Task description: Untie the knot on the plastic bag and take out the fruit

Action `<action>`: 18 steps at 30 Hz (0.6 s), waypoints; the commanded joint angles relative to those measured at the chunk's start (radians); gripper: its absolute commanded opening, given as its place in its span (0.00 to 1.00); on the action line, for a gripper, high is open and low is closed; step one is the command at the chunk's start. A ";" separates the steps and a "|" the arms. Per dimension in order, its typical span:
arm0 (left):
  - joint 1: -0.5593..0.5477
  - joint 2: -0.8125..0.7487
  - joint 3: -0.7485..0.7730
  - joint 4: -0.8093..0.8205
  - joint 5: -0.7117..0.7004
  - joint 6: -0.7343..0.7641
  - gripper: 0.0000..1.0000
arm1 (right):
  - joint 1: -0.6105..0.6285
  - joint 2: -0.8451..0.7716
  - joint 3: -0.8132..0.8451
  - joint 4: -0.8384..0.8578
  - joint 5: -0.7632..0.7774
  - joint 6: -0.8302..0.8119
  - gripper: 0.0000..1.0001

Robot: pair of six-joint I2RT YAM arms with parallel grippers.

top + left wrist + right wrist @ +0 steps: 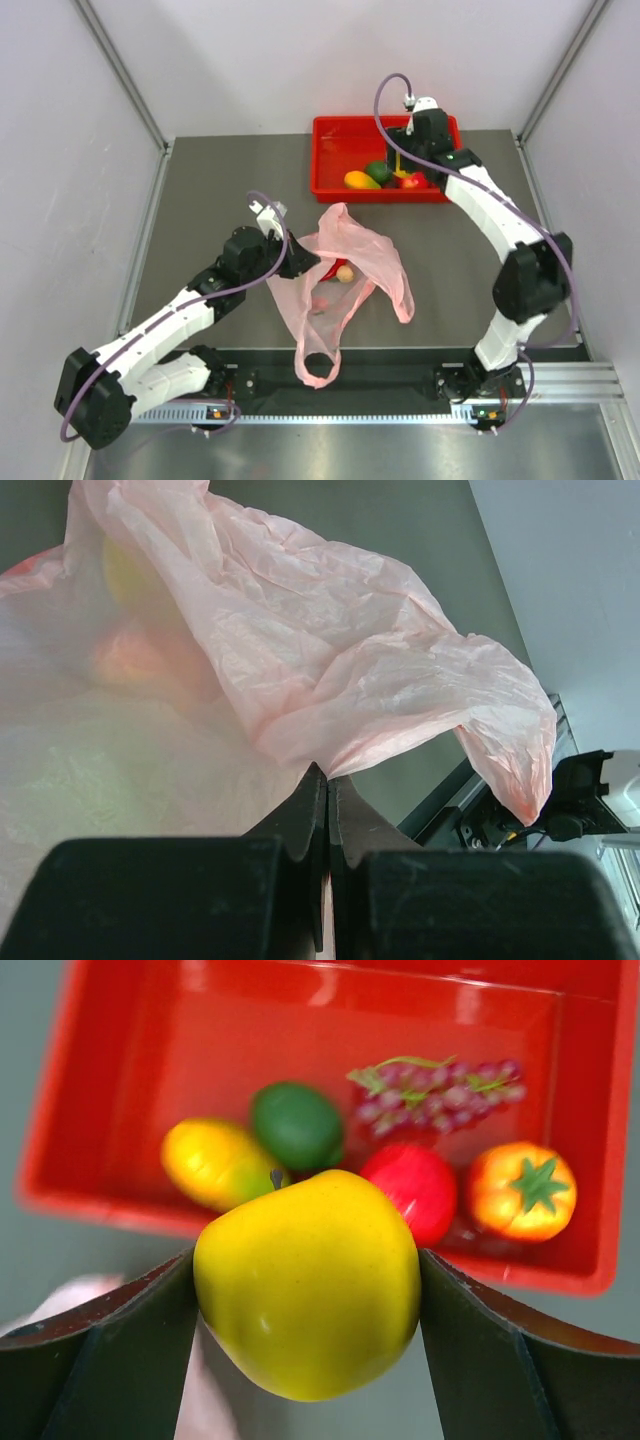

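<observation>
Yellow fruit (305,1285) gripped by right claw (408,165) above red tray (90,1110) at 12 o'clock, left claw (327,780) pinched shut on pink bag (350,680); next likely drop it in.

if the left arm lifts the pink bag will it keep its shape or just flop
Likely flops: the bag is thin and crinkled, draping in loose folds where the left gripper pinches it. Probably very light, being see-through film. The round fruit in it may roll and shift the sag.
</observation>
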 commanded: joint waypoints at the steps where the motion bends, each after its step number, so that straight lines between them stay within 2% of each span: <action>1: -0.004 -0.014 0.038 0.041 0.036 0.019 0.00 | -0.057 0.120 0.149 0.069 0.117 0.014 0.00; 6: -0.002 -0.017 0.029 0.047 0.045 0.019 0.00 | -0.149 0.374 0.378 0.029 0.139 0.060 0.00; 9: -0.002 -0.019 0.026 0.052 0.040 0.022 0.00 | -0.170 0.496 0.539 -0.020 0.142 0.062 0.06; 10: -0.004 -0.017 0.025 0.053 0.040 0.023 0.00 | -0.175 0.517 0.568 -0.025 0.139 0.057 0.29; 12: -0.002 -0.014 0.025 0.058 0.042 0.022 0.00 | -0.178 0.560 0.640 -0.032 0.124 0.039 0.44; 13: -0.002 -0.013 0.025 0.060 0.040 0.019 0.00 | -0.180 0.570 0.659 -0.038 0.122 0.035 0.66; 15: -0.002 -0.008 0.023 0.066 0.039 0.017 0.00 | -0.183 0.565 0.685 -0.042 0.119 0.023 0.86; 16: -0.002 -0.006 0.022 0.072 0.037 0.016 0.00 | -0.183 0.558 0.685 -0.037 0.122 0.020 0.99; 18: -0.002 -0.002 0.022 0.076 0.042 0.013 0.00 | -0.186 0.504 0.658 -0.029 0.118 0.008 1.00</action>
